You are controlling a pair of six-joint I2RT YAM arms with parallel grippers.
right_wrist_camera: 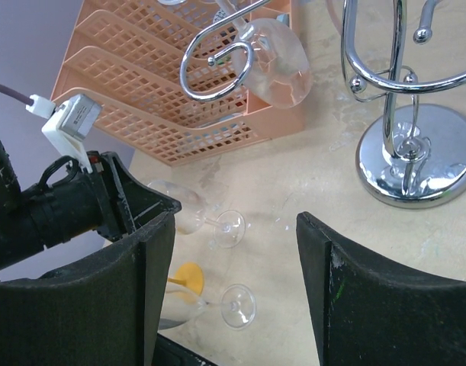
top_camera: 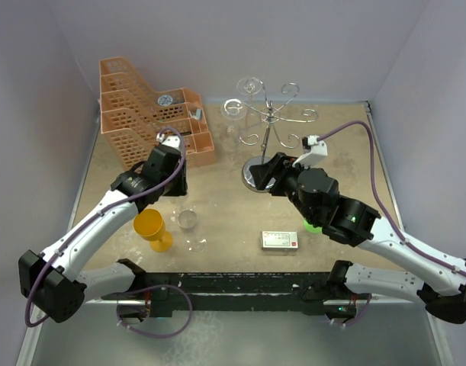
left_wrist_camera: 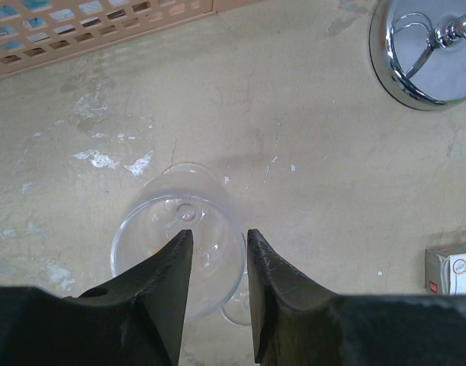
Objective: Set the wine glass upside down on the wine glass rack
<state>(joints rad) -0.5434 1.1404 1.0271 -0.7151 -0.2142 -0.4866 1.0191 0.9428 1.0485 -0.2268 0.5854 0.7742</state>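
A clear wine glass stands upright on the table, also seen in the top view. My left gripper hovers just above its bowl, jaws a little apart and holding nothing; in the top view the gripper is just behind the glass. The chrome wine glass rack stands at the back centre, with two glasses hanging upside down, at its left and back. My right gripper is wide open and empty, next to the rack's round base. The right wrist view shows a second clear glass standing upright nearer.
An orange lattice basket stands at the back left. A yellow goblet is by the left arm. A small white box and a green object lie at the front right. Walls close in on three sides.
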